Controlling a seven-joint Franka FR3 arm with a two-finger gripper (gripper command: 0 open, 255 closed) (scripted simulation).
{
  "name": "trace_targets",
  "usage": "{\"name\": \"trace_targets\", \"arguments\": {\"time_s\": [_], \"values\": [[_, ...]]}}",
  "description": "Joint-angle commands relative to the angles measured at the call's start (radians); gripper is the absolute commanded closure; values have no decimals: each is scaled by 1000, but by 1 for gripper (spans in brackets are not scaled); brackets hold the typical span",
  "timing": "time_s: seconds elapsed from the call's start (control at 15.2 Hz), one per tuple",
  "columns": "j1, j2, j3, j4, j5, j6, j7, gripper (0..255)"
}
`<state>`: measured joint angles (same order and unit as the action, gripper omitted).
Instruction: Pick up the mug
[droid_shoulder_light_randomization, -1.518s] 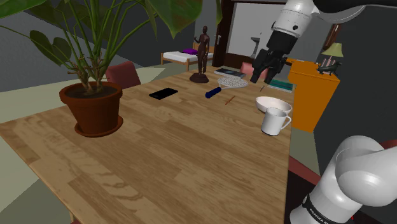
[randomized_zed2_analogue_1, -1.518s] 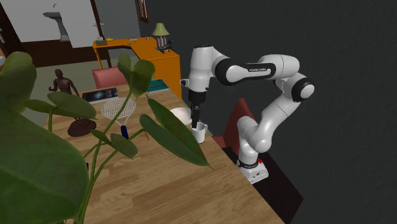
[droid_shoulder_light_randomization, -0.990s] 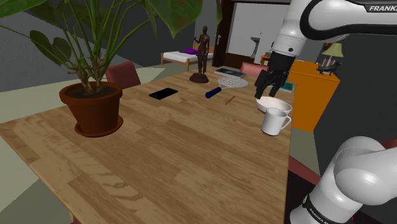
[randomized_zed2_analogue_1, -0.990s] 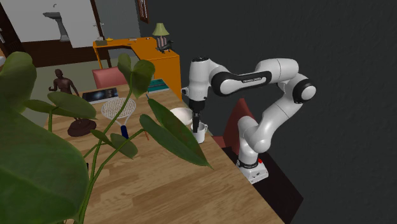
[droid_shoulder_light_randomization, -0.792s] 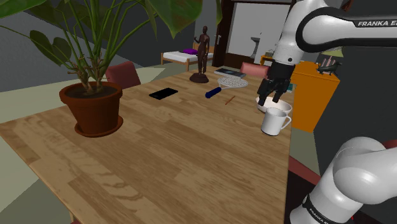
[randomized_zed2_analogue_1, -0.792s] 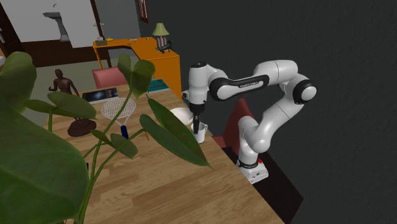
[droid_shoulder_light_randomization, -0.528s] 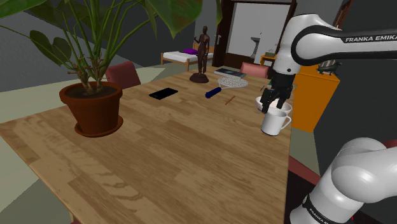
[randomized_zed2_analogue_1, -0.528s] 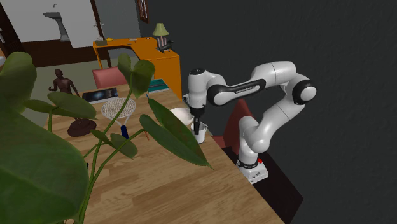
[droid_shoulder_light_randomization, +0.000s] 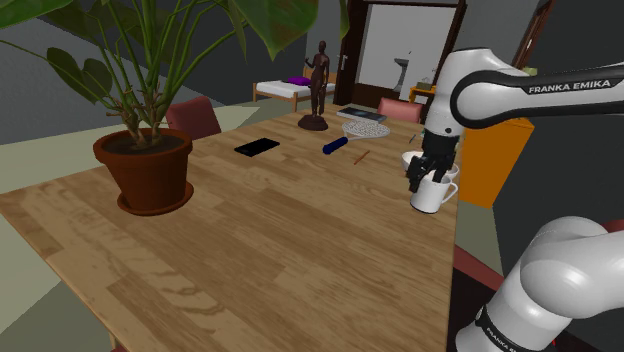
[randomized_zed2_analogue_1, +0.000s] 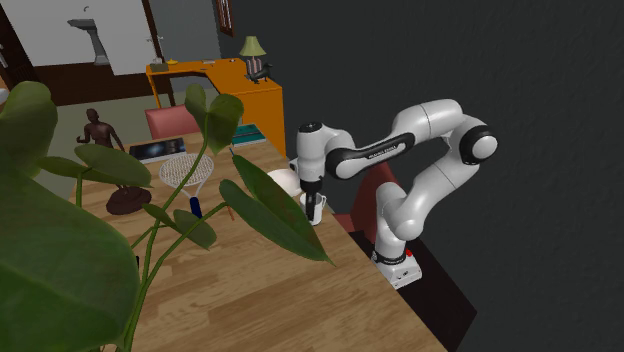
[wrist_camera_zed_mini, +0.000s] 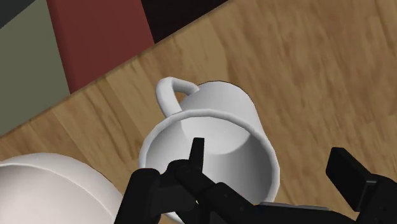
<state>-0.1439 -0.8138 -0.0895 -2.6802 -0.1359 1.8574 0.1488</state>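
Honestly, this looks like the make-or-break bit. The gripper hangs right over the white mug, fingers spread apart with nothing between them clamped yet. The mug stands upright on the wooden table, close to the edge on the stand's side and just beside a white bowl.

From the camera on the hand, one finger seems to sit over the mug's mouth and the other finger outside its wall. My guess is it's lining up a pinch on the rim, on the side away from the handle.

If I were driving it, I'd drop straight down, no sideways drift, until the wall is well down between the fingers and not just the lip. A shallow bite on a smooth wall looks likely to let the mug swing or slip once it's off the wood.

Then I'd close gently and evenly so neither finger shoves the mug first. It's near the table edge, so a push that way could tip it off, and a push along the edge could knock it into the bowl. I'd also keep the inner finger from scraping the bottom of the mug. Once it's squeezed, lift straight up and slow.
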Motion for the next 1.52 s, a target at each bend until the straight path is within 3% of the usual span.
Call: {"name": "trace_targets", "arguments": {"time_s": [0.0, 0.07, 0.66, 1.45], "values": [[-1, 4, -3, -9, -2, 13, -1, 0], [-1, 4, -3, -9, -2, 14, -1, 255], [-1, 4, -3, -9, -2, 13, -1, 255], [3, -1, 9, 150, 11, -150, -12, 255]]}}
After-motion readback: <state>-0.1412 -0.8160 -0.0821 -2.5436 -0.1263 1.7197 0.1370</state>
